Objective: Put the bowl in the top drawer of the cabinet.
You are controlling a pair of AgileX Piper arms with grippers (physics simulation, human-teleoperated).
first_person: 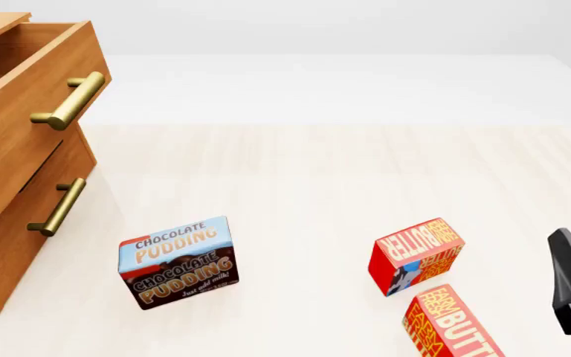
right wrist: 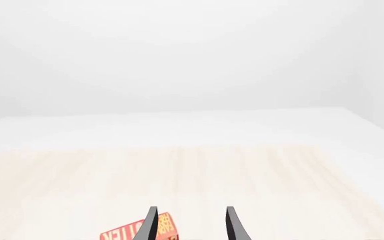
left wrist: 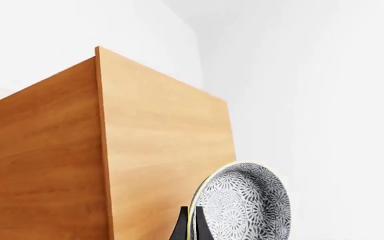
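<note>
Carry step in hand. Left tool pinches rim of bowl, bowl on edge, lifted beside cabinet wall. Top drawer stands pulled out at bench's far-left corner. Next: bring bowl over drawer opening, level it, lower, release. Right tool parted, empty, near bench's right edge.

Colours and patterns

A grey-black floral pattern is shown inside the pale-rimmed bowl; warm brown wood is seen on the cabinet.
</note>
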